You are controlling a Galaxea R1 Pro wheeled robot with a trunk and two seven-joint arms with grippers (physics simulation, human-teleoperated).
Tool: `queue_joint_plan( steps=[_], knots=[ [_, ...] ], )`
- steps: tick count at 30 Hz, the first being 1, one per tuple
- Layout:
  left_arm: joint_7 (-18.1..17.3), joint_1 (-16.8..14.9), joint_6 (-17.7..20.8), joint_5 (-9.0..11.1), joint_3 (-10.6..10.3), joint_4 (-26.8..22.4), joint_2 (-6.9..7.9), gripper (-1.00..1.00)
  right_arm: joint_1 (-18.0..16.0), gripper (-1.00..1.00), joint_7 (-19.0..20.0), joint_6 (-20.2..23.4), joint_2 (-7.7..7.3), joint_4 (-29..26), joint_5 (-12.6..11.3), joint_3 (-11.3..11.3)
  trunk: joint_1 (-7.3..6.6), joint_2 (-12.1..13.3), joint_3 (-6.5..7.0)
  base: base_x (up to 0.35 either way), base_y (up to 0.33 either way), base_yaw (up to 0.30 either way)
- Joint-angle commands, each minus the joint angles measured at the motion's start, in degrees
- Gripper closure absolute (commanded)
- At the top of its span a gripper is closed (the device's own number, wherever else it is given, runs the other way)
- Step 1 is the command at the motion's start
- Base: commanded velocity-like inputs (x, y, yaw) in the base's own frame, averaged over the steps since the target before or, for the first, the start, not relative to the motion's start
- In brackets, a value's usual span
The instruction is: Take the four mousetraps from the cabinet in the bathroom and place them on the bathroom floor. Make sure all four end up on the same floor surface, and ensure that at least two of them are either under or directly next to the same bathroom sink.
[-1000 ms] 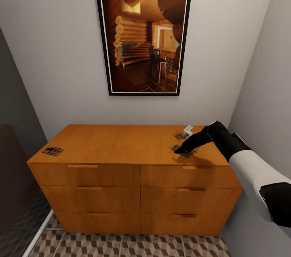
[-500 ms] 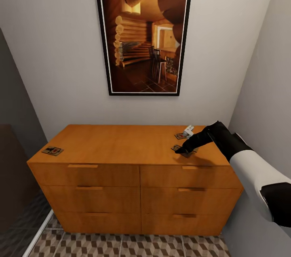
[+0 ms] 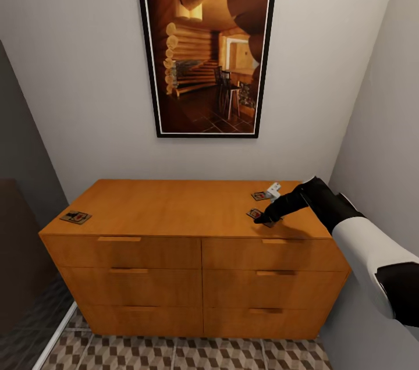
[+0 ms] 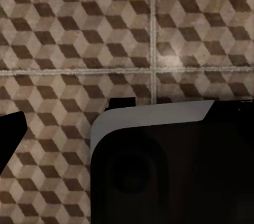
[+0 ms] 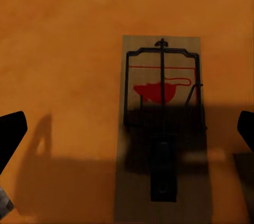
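The right gripper point(image 3: 265, 220) is spread wide: in the right wrist view its two dark fingertips point(image 5: 10, 131) sit at opposite edges of the frame with a mousetrap point(image 5: 161, 123) centred between them, untouched. In the head view the gripper hangs just above that trap point(image 3: 255, 213) near the front right corner of the cabinet point(image 3: 174, 207) top. A second trap point(image 3: 259, 195) lies just behind it, nearer the back edge, with a small white part of my own right wrist showing beside it. A third trap point(image 3: 75, 217) lies at the front left corner.

The step in hand looks like the pick of the first trap. The next move calls for a straight descent until the tips bracket the board's long sides, then a close; the board is thin and flat, so the tips must nearly reach the wood.

The trap is a pale brown board with a dark wire frame, a red bait patch and a dark bar along its middle, partly in the gripper's shadow.

The left gripper point(image 4: 10, 134) points at the patterned floor point(image 4: 79, 34); whether it is open I cannot tell.
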Motion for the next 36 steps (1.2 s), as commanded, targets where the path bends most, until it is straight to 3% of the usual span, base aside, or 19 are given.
queue_joint_plan(
  steps=[1,16,36],
  knots=[
    [0.2,0.0,-0.2,-0.1,-0.2,0.0,0.01,-1.00,0.0,-1.00,0.2,0.2,-0.05,-0.1,0.1,0.2,0.00,0.0,-0.06,0.000,0.000,0.000],
    [0.2,0.0,-0.2,-0.1,-0.2,0.0,0.01,-1.00,0.0,-1.00,0.4,-0.6,-0.18,0.1,0.0,0.1,0.00,0.0,-0.06,0.000,0.000,0.000],
    [0.2,0.0,-0.2,-0.1,-0.2,0.3,0.01,-1.00,0.0,-1.00,0.4,-0.6,-1.69,0.5,-0.1,-0.1,0.00,0.0,-0.06,0.000,0.000,0.000]
  ],
)
